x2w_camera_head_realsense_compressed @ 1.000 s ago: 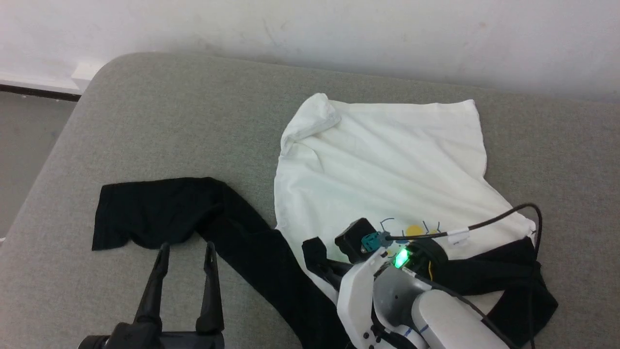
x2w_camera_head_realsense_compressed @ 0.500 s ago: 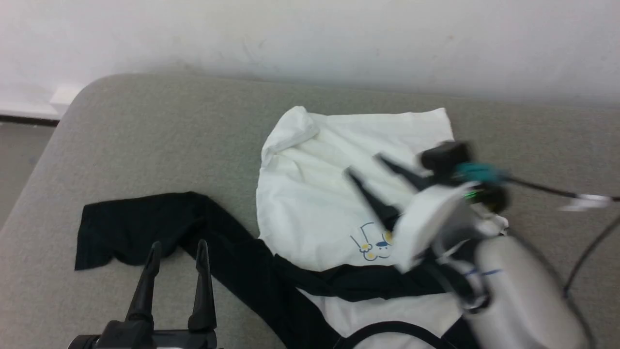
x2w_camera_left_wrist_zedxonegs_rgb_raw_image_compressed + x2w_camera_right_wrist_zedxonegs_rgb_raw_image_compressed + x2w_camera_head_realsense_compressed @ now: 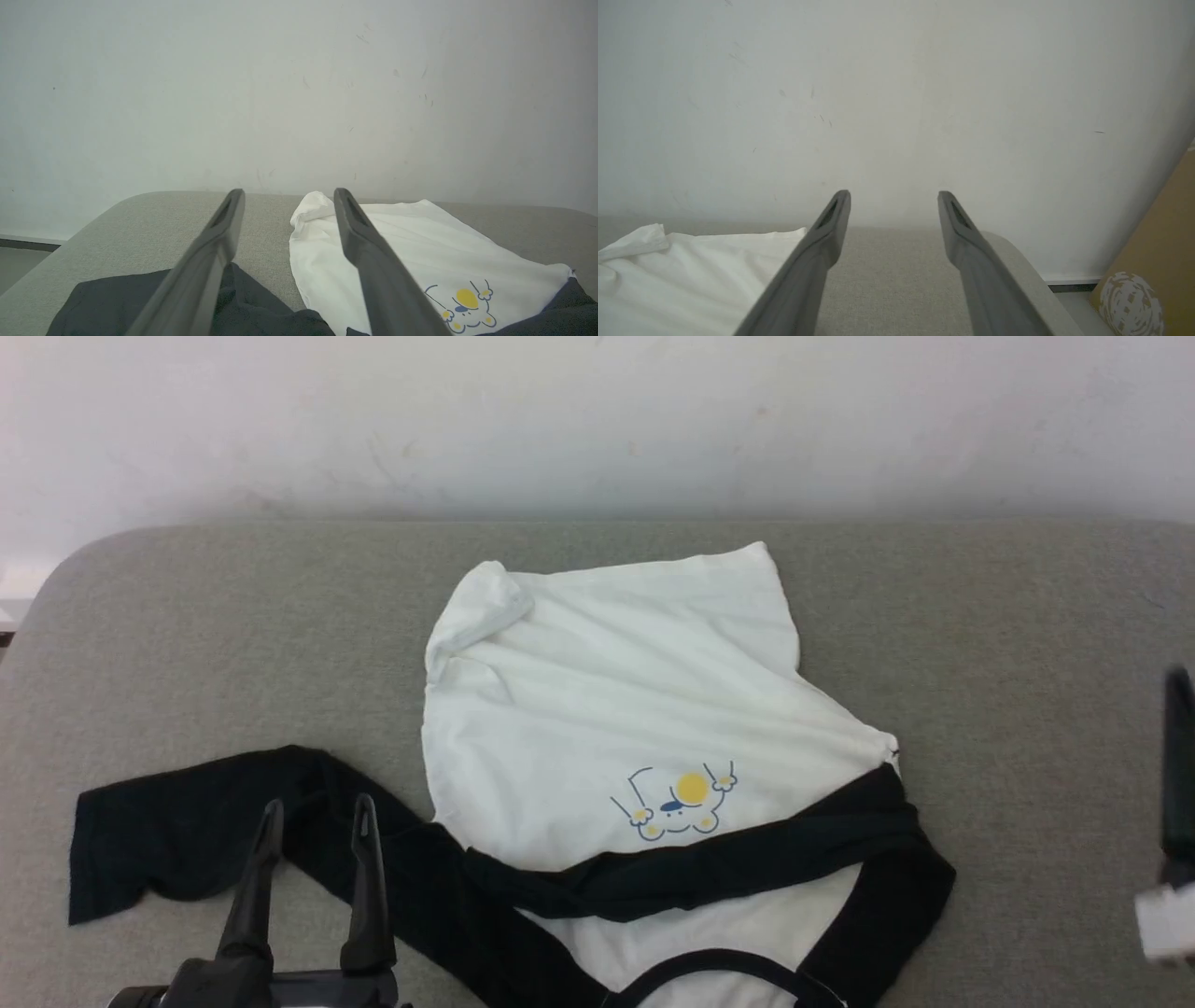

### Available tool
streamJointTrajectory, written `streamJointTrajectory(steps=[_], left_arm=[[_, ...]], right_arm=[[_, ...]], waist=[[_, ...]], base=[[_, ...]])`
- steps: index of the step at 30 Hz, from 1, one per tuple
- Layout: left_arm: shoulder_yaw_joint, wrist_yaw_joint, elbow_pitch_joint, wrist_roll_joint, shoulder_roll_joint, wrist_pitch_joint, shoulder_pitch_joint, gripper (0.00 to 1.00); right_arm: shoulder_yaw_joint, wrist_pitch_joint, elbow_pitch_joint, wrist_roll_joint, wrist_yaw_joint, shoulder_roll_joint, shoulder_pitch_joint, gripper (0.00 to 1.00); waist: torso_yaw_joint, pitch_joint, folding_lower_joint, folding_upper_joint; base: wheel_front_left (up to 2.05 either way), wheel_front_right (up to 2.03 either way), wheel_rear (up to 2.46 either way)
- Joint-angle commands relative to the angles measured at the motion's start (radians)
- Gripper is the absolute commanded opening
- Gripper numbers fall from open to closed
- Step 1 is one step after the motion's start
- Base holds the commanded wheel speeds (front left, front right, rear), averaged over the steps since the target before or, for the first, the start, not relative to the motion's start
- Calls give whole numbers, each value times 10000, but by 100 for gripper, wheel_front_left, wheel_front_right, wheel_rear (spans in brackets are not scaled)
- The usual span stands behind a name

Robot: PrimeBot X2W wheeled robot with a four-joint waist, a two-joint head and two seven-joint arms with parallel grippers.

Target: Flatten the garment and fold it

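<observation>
The garment [image 3: 607, 709] lies on the grey cushion with its white body spread, rumpled, toward the wall. Its yellow-and-blue print [image 3: 677, 803] faces up. One black sleeve [image 3: 187, 821] stretches out to the left. The other sleeve [image 3: 709, 873] lies folded across the chest below the print, and the black collar [image 3: 709, 963] is at the near edge. My left gripper [image 3: 316, 807] hovers open over the left sleeve, holding nothing. My right gripper [image 3: 894, 196] is open and empty, right of the shirt; one of its fingers [image 3: 1178, 756] shows at the head view's right edge.
The grey cushion [image 3: 233, 616] has rounded far corners and ends at a white wall [image 3: 597, 420]. A brown cardboard-like object [image 3: 1157, 261] stands beyond the cushion's right end. Bare cushion lies on both sides of the shirt.
The right gripper rose from the folded sleeve's cuff end, swung over the shirt and out to the right edge, empty. The right sleeve now lies across the chest. The head camera shifted; the left gripper moved slightly.
</observation>
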Motion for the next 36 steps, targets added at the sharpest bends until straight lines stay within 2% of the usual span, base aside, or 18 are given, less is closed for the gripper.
streamJointTrajectory(steps=[1,4,8,12,15,20,23,27,31,36], left_arm=[[67,78,-24,-29,46,-89,172,100],[68,85,65,-111,10,-169,341,100],[122,140,216,-231,-28,-245,630,100],[390,253,146,-277,93,-225,683,100],[775,209,-162,-352,429,-2,384,100],[1501,-283,-524,-392,1658,1126,-1031,100],[2166,-664,-469,-1295,2105,1970,-2410,100],[2724,-1260,564,-2148,3052,3246,-4097,100],[2898,-1531,1598,-2956,3429,4385,-5155,100],[3035,-1516,2346,-3593,3780,5707,-5232,100]], right_arm=[[-234,-267,-59,92,-7,55,504,100],[-711,-883,414,811,-7,63,1511,100],[-629,-1617,1052,1632,-7,65,2366,100],[-480,-2023,1216,1773,-7,66,2421,100],[-524,-2068,1115,1664,-7,67,2196,100],[-636,-1941,947,1514,-7,67,1882,100],[-622,-1849,834,1507,-7,67,1735,100],[-529,-1748,703,1417,-7,67,1467,100],[-474,-1639,515,1293,-7,67,1152,100],[-479,-1484,293,1117,-7,68,918,100]], waist=[[-155,-22,1,0],[-244,-86,1,0],[-324,-174,1,0],[-298,-135,1,0],[-181,76,1,0],[140,570,1,0],[320,977,1,0],[458,1597,1,0],[447,2208,1,0],[427,2848,1,0]], base=[[0,0,0],[0,0,0],[0,0,0],[0,0,0],[0,0,0],[0,0,0],[0,0,0],[0,0,0],[0,0,0],[0,0,0]])
